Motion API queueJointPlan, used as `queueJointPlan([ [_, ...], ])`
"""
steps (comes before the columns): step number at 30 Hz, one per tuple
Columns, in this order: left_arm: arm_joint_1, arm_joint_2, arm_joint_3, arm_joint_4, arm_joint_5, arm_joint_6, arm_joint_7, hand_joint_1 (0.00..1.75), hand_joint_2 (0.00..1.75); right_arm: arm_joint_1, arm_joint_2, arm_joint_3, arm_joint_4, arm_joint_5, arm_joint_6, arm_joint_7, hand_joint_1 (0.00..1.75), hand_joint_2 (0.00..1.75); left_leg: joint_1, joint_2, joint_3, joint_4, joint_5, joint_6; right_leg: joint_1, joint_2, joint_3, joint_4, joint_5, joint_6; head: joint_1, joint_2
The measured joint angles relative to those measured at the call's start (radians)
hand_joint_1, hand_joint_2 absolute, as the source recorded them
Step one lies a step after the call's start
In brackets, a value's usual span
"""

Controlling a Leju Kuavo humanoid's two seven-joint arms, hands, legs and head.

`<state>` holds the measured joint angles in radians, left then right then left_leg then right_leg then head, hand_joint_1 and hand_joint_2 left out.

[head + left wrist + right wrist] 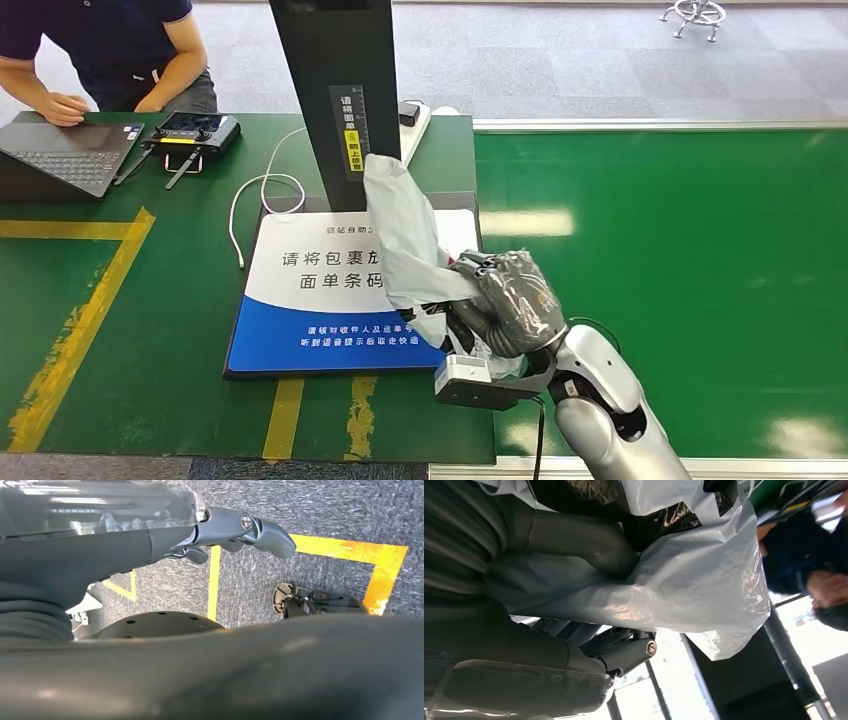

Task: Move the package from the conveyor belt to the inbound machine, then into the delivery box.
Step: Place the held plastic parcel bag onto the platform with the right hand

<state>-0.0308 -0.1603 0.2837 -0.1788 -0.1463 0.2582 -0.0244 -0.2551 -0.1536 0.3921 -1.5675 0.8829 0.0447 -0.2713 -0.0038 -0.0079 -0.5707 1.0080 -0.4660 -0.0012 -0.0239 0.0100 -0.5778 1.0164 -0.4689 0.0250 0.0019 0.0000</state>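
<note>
Right robot hand [505, 300] grips the grey plastic package [405, 235] by its lower end, holding it above the blue-and-white scanner pad [300, 300] on the bench [120, 330], and the bag looks light, limp and slippery, best bunched mid-body.

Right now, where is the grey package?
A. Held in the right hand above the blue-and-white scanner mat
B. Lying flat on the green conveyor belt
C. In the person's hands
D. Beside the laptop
A: the right hand grips the grey package, which hangs over the scanner mat by the black post.
</note>
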Motion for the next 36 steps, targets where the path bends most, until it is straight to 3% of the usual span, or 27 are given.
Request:
queueJointPlan([
  [9, -0.001, -0.002, 0.01, 0.0, -0.013, -0.003, -0.001, 0.0, 0.0, -0.112, -0.005, 0.131, 0.131, -0.071, 0.017, -0.031, 1.75, 1.75, 0.0, 0.0, 0.0, 0.0, 0.0, 0.0, 0.0, 0.0, 0.0, 0.0, 0.0, 0.0, 0.0, 0.0],
  [21, -0.002, -0.002, 0.008, 0.0, -0.048, -0.024, 0.002, 0.0, 0.0, -0.165, 0.001, 0.207, 0.226, -0.11, -0.023, -0.013, 1.75, 1.75, 0.0, 0.0, 0.0, 0.0, 0.0, 0.0, 0.0, 0.0, 0.0, 0.0, 0.0, 0.0, 0.0, 0.0],
  [36, -0.004, 0.0, -0.016, 0.0, -0.085, -0.045, 0.009, 0.0, 0.0, -0.196, 0.08, 0.236, 0.283, -0.164, -0.129, -0.039, 1.75, 1.75, 0.0, 0.0, 0.0, 0.0, 0.001, 0.0, 0.0, 0.0, 0.0, 0.0, 0.0, 0.0, 0.0, 0.0],
])
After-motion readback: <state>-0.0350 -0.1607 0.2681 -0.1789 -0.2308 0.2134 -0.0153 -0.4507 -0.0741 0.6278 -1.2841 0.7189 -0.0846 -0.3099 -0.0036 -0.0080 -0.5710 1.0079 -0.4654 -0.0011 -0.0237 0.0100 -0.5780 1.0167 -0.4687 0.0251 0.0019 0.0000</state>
